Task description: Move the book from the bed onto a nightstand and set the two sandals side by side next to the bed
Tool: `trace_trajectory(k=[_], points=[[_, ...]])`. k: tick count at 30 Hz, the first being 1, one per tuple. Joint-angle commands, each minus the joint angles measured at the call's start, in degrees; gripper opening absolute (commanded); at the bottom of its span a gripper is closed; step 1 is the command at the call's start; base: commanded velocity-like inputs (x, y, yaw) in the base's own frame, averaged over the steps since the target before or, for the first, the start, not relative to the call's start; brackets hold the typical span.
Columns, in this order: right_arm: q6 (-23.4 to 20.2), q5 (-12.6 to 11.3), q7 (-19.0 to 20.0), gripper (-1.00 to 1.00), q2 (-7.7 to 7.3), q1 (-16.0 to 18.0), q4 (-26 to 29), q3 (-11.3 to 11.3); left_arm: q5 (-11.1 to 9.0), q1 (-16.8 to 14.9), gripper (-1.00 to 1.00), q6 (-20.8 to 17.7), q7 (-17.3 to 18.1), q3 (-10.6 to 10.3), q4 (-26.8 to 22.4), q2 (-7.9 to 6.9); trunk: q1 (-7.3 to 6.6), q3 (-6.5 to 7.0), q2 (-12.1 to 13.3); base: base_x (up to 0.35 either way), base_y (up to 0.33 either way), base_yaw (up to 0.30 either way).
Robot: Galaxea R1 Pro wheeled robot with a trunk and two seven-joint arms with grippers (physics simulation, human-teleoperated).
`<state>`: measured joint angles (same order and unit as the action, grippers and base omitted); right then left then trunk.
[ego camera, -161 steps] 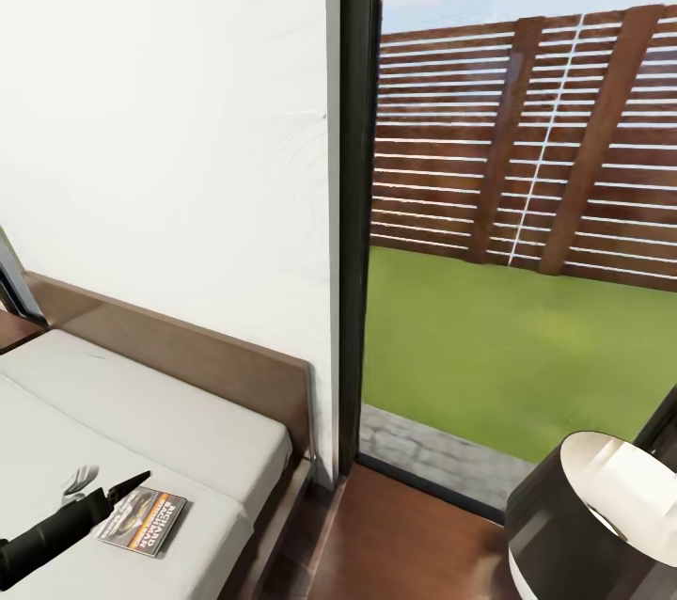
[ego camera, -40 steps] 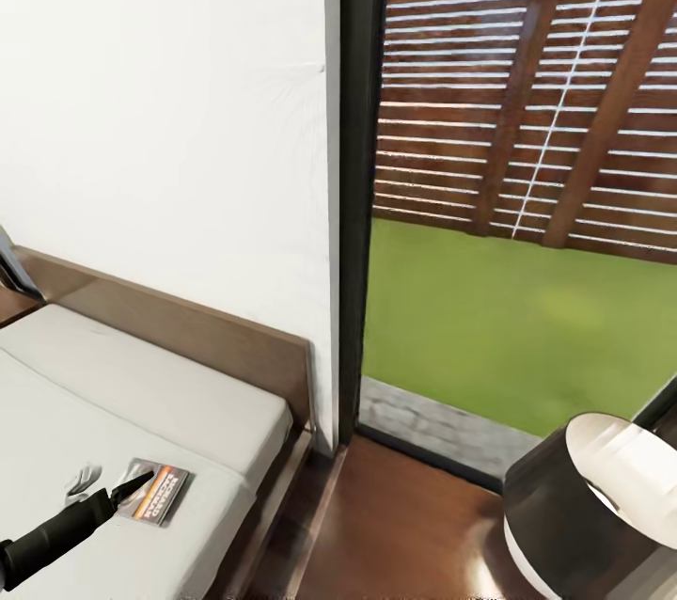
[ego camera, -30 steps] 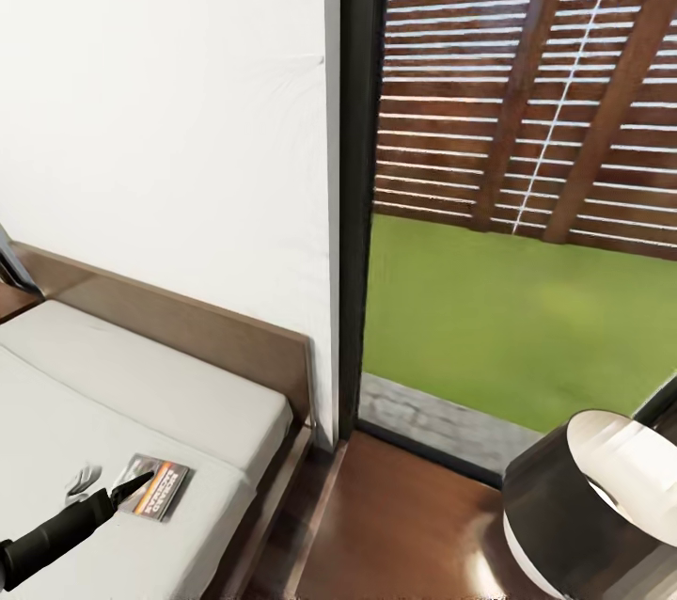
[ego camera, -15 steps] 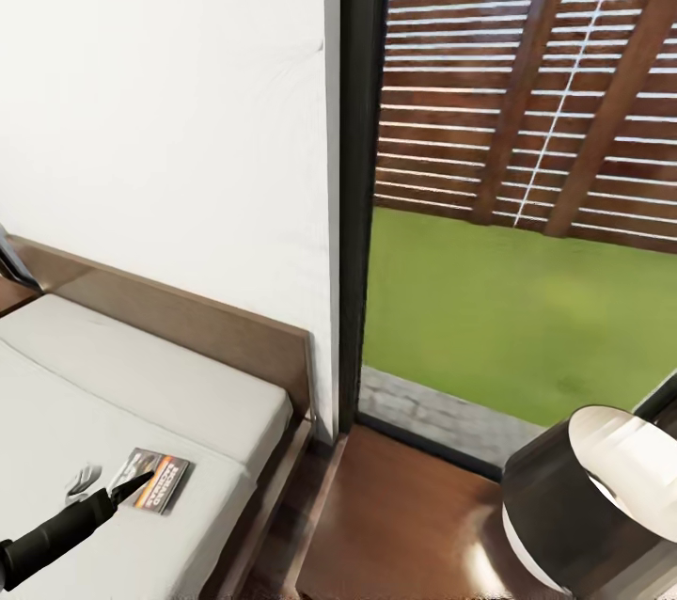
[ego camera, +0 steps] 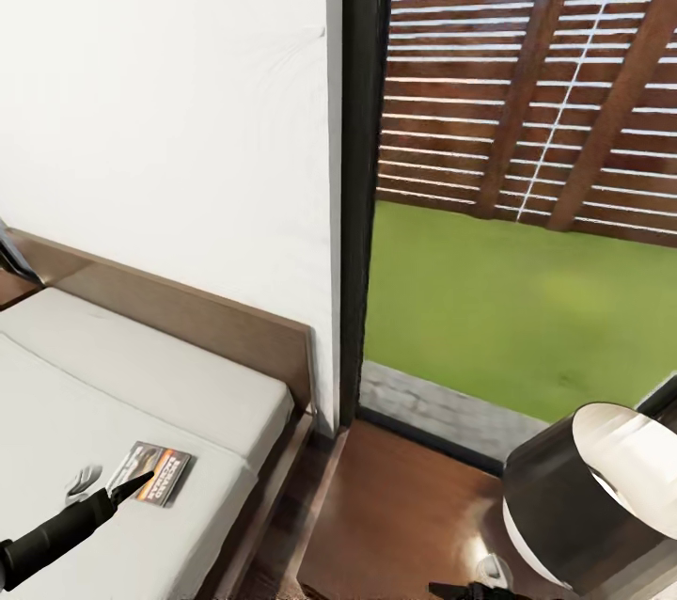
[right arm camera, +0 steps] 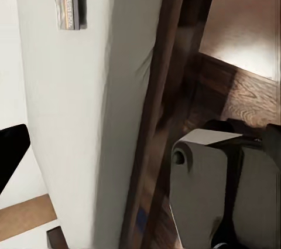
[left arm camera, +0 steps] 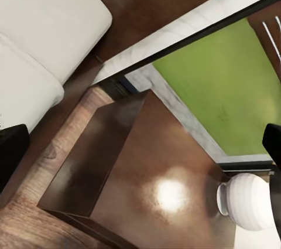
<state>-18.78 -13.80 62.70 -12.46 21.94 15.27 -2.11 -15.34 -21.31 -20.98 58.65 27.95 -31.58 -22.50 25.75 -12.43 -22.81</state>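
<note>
Reaching with my right gripper (ego camera: 141,484), its fingers' spread unreadable, tip at the book (ego camera: 150,473) flat on the bed (ego camera: 141,393). Risk: the thin cover slides off. The left fingers' state I cannot tell either.

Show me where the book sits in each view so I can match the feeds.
Head view: book lies low at the left on the bed, beside the right claw.
Left wrist view: I cannot find it.
Right wrist view: book near the top left corner, on the mattress.
Shared landmark: the nightstand beside the bed.
</note>
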Motion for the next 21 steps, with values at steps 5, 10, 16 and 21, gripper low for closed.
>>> trace_trajectory(k=[5,10,16,21], points=[[0.0,-0.1,0.1,1.00,-0.86,0.0,-0.2,-0.1,-0.3,0.0,1.00,-0.6,0.1,0.1,0.1,0.21,0.03,-0.47,-0.1,0.000,0.000,0.003],[0.4,-0.1,0.2,1.00,-0.89,0.0,-0.2,-0.1,-0.2,0.0,1.00,-0.5,0.1,0.1,0.1,0.79,0.03,-0.89,-0.1,0.000,0.000,0.000],[0.5,-0.1,-0.3,1.00,-0.90,0.0,-0.2,-0.1,-0.2,0.0,1.00,-0.5,0.1,0.1,0.1,0.95,0.03,-1.40,-0.1,0.000,0.000,0.000],[0.6,0.0,-0.4,1.00,-0.90,0.0,-0.2,-0.1,-0.3,0.0,1.00,-0.5,0.1,0.1,0.1,0.93,0.03,-1.83,-0.1,0.000,0.000,0.000]])
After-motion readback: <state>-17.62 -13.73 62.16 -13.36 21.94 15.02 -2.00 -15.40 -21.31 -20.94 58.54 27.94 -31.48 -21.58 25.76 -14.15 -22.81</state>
